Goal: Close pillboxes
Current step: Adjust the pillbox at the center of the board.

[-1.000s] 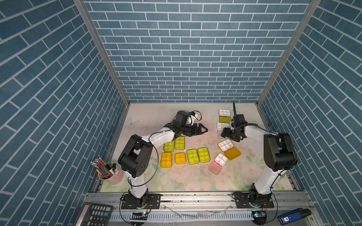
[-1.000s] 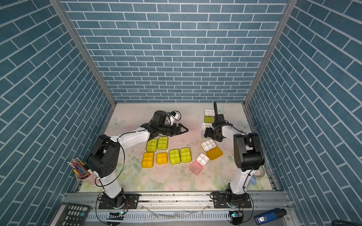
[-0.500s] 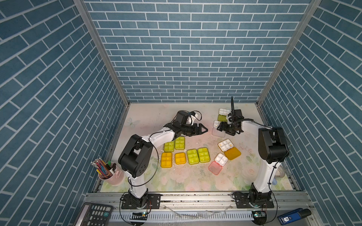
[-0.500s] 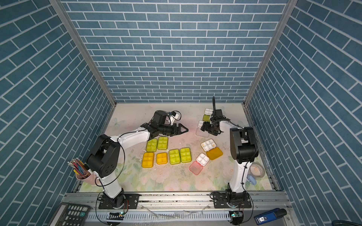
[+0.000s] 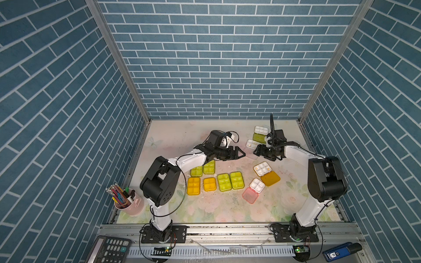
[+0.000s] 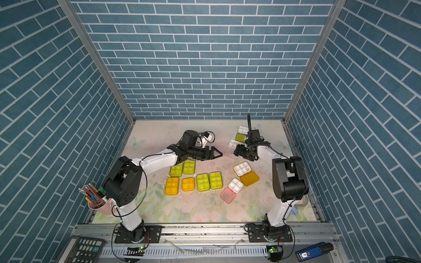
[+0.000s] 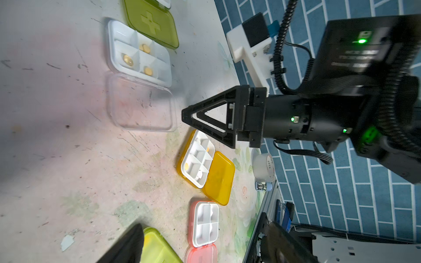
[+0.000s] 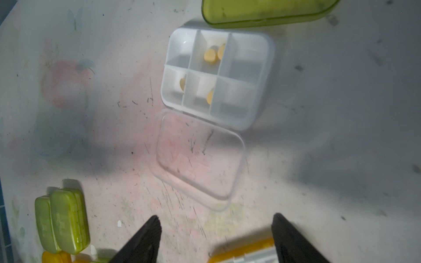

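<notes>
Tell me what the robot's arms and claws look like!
The left arm and right arm are white with chunky black joints and black cables. The left gripper and right gripper are black, with hollow triangle fingers. Small green lights glow behind the right one.

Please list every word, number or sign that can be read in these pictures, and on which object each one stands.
"+", a raised cross: on the green lid.
Print on the black box: too blurred to read.
Red print on the tape roll: too small to read.
Label on the blue device: too small to read.
Keys of the calculator: too small to read.
</notes>
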Controlling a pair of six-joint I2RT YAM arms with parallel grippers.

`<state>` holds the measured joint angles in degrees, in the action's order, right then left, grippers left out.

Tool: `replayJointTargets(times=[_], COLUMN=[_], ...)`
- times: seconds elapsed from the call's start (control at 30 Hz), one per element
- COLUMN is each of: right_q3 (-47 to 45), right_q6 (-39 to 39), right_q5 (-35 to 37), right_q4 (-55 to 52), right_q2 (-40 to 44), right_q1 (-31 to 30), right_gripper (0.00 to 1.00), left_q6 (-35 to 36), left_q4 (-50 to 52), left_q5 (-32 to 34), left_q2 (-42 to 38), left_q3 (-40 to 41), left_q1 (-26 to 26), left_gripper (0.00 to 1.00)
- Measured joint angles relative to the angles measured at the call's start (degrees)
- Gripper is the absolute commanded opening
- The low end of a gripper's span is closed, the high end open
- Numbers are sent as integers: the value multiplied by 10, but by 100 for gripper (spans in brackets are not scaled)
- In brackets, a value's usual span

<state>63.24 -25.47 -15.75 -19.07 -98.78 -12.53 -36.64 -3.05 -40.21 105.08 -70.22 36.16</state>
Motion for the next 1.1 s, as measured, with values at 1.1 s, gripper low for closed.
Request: replayJointTargets(times=[1.1], right_q3=[-64], right_q6=[17], right_q5=[-68], right_q4=[26], right_q2=[-6], right_q1=[3], right_gripper=[91], left_q6=[15], left_q4=[30], left_q5=[-11], left_q2=[33], left_q3=[-14], left_q1=[44], left_gripper=[87])
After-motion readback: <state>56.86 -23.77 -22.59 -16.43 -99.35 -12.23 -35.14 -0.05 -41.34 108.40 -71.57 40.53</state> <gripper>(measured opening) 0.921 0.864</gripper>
